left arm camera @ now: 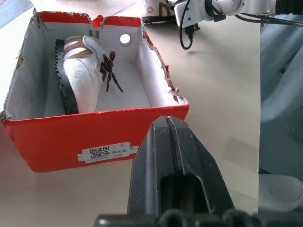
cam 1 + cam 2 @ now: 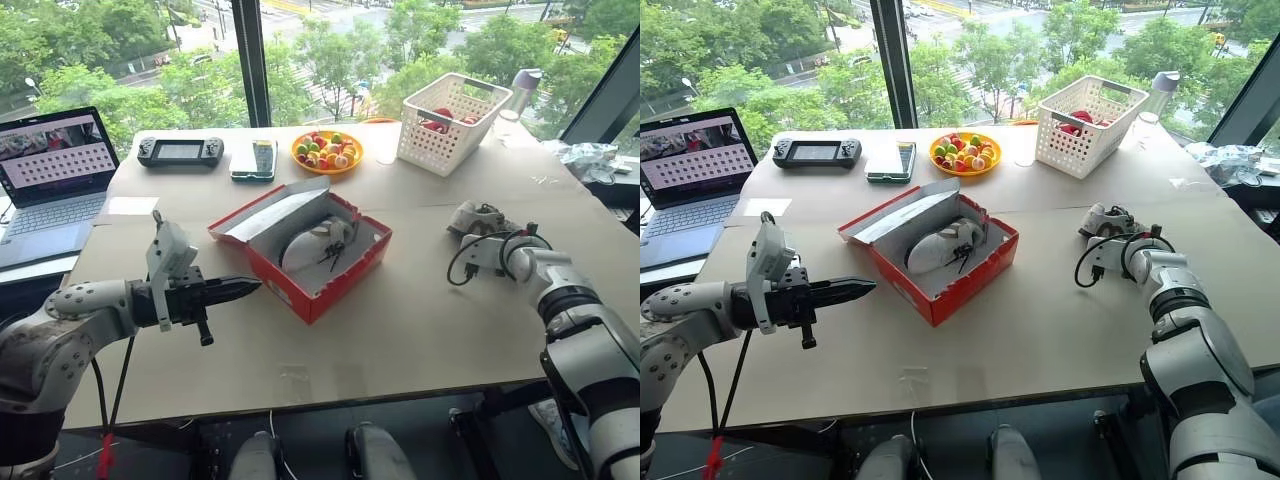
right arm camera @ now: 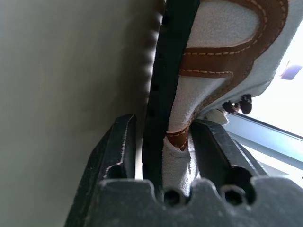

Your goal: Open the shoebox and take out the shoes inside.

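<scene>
My right gripper (image 2: 1102, 232) has one shoe (image 3: 222, 56) between its fingers (image 3: 118, 151), which touch it without squeezing, down on the table (image 2: 420, 320) near the right edge. The other shoe (image 2: 312, 245) lies inside the open shoebox (image 2: 300, 250) mid-table. My left gripper (image 2: 240, 289), clenched empty, hovers just short of the shoebox's near side.

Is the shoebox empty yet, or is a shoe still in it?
Not empty. The shoebox stands open with one shoe lying inside; the other shoe is out on the table, at the right tool.
</scene>
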Robot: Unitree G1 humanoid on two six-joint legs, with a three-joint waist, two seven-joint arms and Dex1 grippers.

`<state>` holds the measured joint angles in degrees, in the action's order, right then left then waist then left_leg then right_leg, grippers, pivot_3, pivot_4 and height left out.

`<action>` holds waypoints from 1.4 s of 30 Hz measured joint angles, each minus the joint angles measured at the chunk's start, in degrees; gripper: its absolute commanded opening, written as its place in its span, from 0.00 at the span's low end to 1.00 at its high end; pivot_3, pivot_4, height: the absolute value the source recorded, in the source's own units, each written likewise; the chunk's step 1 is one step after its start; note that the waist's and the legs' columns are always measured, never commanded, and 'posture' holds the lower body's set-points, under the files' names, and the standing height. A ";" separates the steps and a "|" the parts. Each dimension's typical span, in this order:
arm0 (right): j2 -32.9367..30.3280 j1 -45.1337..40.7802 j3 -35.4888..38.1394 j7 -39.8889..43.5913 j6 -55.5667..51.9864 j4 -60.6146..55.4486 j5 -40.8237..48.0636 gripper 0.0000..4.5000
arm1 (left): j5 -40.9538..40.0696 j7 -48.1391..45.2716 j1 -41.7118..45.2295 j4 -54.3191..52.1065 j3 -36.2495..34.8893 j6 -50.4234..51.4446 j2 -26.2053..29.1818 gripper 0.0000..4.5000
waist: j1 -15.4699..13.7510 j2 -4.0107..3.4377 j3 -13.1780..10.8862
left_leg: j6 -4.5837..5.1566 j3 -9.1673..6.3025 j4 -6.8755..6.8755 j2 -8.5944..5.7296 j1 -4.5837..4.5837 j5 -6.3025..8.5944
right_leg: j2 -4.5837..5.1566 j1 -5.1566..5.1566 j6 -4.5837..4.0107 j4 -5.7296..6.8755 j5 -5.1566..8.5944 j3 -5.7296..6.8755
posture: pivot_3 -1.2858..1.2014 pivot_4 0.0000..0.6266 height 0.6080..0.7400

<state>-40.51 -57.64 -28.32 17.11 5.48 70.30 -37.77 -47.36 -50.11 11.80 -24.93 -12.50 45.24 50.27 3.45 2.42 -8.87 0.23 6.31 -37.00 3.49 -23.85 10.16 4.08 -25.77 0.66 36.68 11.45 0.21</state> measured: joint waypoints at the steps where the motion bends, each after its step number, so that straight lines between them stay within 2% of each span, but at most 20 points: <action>1: -0.24 0.33 1.03 3.23 0.20 -1.39 1.45 0.77 | 0.01 0.03 -0.01 0.00 0.00 0.00 0.00 0.00 | 0.02 0.17 0.09 | 0.00 -0.05 0.02 0.07 0.27 0.02 | -0.06 0.35 0.00 -0.09 0.01 0.09 | 0.52 0.24 0.98; 2: -0.70 1.25 2.73 8.58 0.21 -4.07 3.82 0.77 | 0.00 0.07 -0.01 0.00 0.00 0.01 0.00 0.00 | 0.13 0.33 0.16 | -0.04 -0.10 0.11 0.25 0.63 0.07 | -0.16 0.77 -0.13 -0.38 0.10 0.26 | 0.52 0.24 0.98; 3: -0.78 2.10 3.71 11.37 0.16 -6.04 5.36 0.77 | -0.01 0.06 -0.01 -0.03 -0.02 0.01 0.00 0.00 | 0.17 0.44 0.23 | -0.07 -0.12 0.16 0.38 0.71 0.09 | -0.28 0.90 -0.20 -0.55 0.12 0.30 | 0.52 0.24 0.98; 4: -1.36 4.19 6.08 17.59 -1.28 -10.82 8.35 0.77 | 0.00 0.15 -0.02 -0.01 0.00 0.02 -0.02 0.00 | 0.28 0.53 0.29 | -0.13 -0.20 0.16 0.47 0.75 0.13 | -0.33 0.99 -0.30 -0.58 0.16 0.36 | 0.52 0.24 0.98; 8: -3.72 7.94 9.09 29.03 -7.22 -23.33 12.59 0.77 | -0.02 0.31 -0.08 -0.06 0.02 0.04 -0.08 0.00 | 0.55 0.49 0.26 | -0.25 -0.19 0.17 0.49 0.73 0.20 | -0.34 0.84 -0.41 -0.51 0.16 0.26 | 0.52 0.24 0.98; 11: -3.94 7.80 11.06 36.56 -12.64 -33.99 16.78 0.77 | -0.01 0.57 -0.08 -0.04 0.06 0.05 -0.13 0.00 | 0.68 0.20 0.06 | -0.18 -0.20 0.17 0.47 0.59 0.16 | -0.42 0.49 -0.42 -0.45 0.01 -0.11 | 0.52 0.24 0.98; 15: 0.31 -2.01 14.09 44.77 -15.98 -48.52 25.82 0.77 | -0.02 0.71 0.09 -0.06 0.10 0.05 -0.19 0.00 | 0.71 -0.12 -0.18 | -0.17 -0.15 0.27 0.47 0.57 0.15 | -0.72 0.16 -0.11 -0.27 -0.24 -0.54 | 0.52 0.24 0.98; 18: 5.27 -8.43 13.63 48.11 -14.71 -55.65 29.32 0.77 | -0.01 1.04 0.06 -0.06 0.05 0.05 -0.20 0.00 | 0.08 -0.05 -0.14 | -0.31 0.08 0.31 0.50 0.50 0.24 | -0.72 0.00 -0.31 -0.07 -0.01 -0.36 | 0.52 0.24 0.98; 22: 13.63 -9.95 5.34 50.72 -9.24 -54.79 28.58 0.77 | -0.02 1.31 0.20 -0.04 0.06 0.08 -0.22 0.00 | -1.18 0.00 -0.11 | -0.33 0.19 0.22 0.45 0.00 0.24 | -0.64 -0.46 -0.42 0.04 -0.02 -0.38 | 0.52 0.24 0.98; 26: 15.31 -9.86 -1.43 51.26 0.02 -47.78 24.01 0.77 | -0.03 1.74 0.15 -0.06 0.06 0.12 -0.24 0.00 | -2.30 0.00 -0.12 | -0.33 0.18 0.05 0.38 -0.35 0.24 | -0.59 -0.61 -0.71 -0.10 -0.20 -0.35 | 0.52 0.24 0.98; 29: 16.30 -12.90 -5.29 48.33 7.96 -38.88 18.24 0.77 | -0.10 1.91 -0.18 -0.19 -0.02 0.21 -0.28 0.00 | -2.35 0.01 -0.12 | -0.33 0.20 0.06 0.39 -0.38 0.24 | -0.60 -0.65 -0.71 -0.15 -0.20 -0.37 | 0.52 0.24 0.98; 34: 18.23 -18.72 -7.91 42.79 18.04 -27.21 11.41 0.77 | -0.43 2.36 -0.76 -0.97 -0.16 1.05 -0.36 0.00 | -2.08 0.01 -0.13 | -0.33 0.16 0.11 0.44 -0.34 0.24 | -0.66 -0.67 -0.69 -0.02 -0.20 -0.34 | 0.52 0.24 0.98; 38: 21.98 -19.27 -12.50 37.80 23.25 -18.61 5.04 0.77 | -1.06 2.68 -1.53 -1.70 -0.75 1.25 -0.36 0.00 | -1.38 0.02 -0.13 | -0.33 0.16 0.11 0.44 -0.33 0.24 | -0.66 -0.67 -0.70 0.01 -0.21 -0.36 | 0.52 0.24 0.98; 42: 23.76 -19.35 -13.47 36.41 26.35 -15.57 3.09 0.77 | -1.27 3.31 -1.83 -1.87 -1.43 1.33 -0.36 0.00 | -0.86 0.07 -0.10 | -0.33 0.15 0.11 0.44 -0.16 0.24 | -0.65 -0.51 -0.68 0.02 -0.21 -0.36 | 0.52 0.24 0.98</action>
<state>-16.75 -77.00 -41.79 53.52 31.83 54.73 -34.68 -48.63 -46.80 9.97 -26.79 -13.93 46.57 49.91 2.59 2.49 -8.96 -0.10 6.46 -36.89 3.93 -24.00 10.39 3.43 -26.27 -0.02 36.70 11.24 -0.16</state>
